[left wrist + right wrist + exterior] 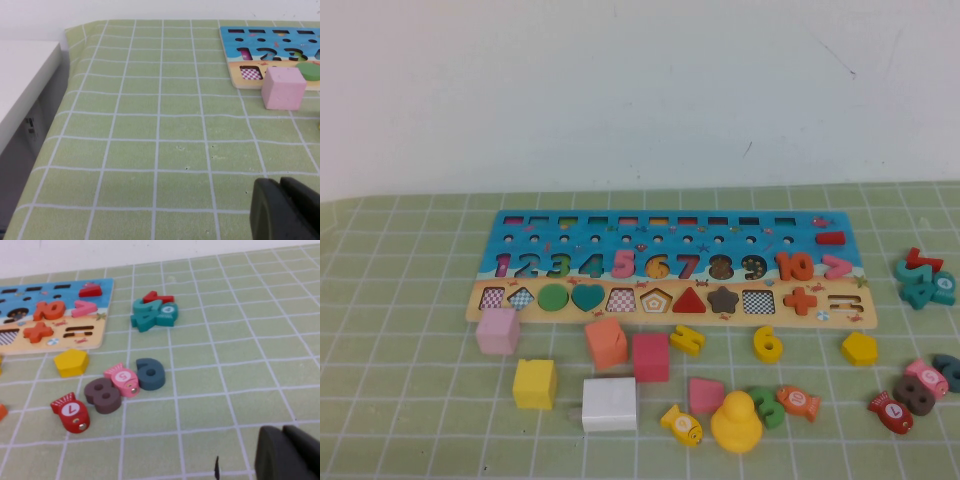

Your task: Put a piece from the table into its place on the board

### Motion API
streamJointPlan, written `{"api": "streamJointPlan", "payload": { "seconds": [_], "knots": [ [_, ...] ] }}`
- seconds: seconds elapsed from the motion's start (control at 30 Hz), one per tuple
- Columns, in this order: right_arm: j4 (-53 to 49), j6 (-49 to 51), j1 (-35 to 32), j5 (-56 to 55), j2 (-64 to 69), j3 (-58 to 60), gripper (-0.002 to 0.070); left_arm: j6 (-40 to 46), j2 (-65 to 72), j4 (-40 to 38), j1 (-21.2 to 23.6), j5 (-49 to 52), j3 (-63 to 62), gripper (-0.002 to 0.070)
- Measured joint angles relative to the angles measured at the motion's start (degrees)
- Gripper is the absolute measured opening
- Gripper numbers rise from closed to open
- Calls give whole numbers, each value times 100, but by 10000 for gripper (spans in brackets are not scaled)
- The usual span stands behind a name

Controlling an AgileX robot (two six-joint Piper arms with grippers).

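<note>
The yellow numeral 6 [769,343] lies flat on the green cloth just in front of the board's right part, in the high view only. The long board [510,222] lies across the middle, blue on top with numerals, tan strip with shapes below; it also shows in the left wrist view [235,40] and the right wrist view [97,335]. Neither arm shows in the high view. My left gripper [280,185] is shut and empty, low over bare cloth left of the board. My right gripper [282,432] is shut and empty, over the cloth right of the loose pieces.
Another yellow numeral [687,339] and a yellow pentagon [859,348] lie near the 6. Pink [497,331], orange [607,342], red [650,357], yellow [535,384] and white [609,404] cubes, a yellow duck [736,421], fish and teal numerals [924,284] lie around. The table edge [60,100] is at the left.
</note>
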Motion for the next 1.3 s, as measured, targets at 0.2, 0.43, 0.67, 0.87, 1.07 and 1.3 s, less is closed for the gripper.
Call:
{"api": "streamJointPlan", "payload": {
  "seconds": [0.2,0.43,0.67,0.87,1.07,1.3],
  "knots": [
    [-85,0,0,0,0,0,-2,0,0,0,0,0,0,-2],
    [-99,0,0,0,0,0,-2,0,0,0,0,0,0,-2],
    [-112,0,0,-379,0,51,-2,0,0,0,0,0,0,-2],
    [-125,-183,0,-1861,0,51,-3,0,0,0,0,0,0,-2],
    [-171,-419,0,-3215,0,51,-2,0,0,0,0,0,0,-2],
    [-97,-120,0,-4394,0,51,-2,0,0,0,0,0,0,-2]
  ]
}}
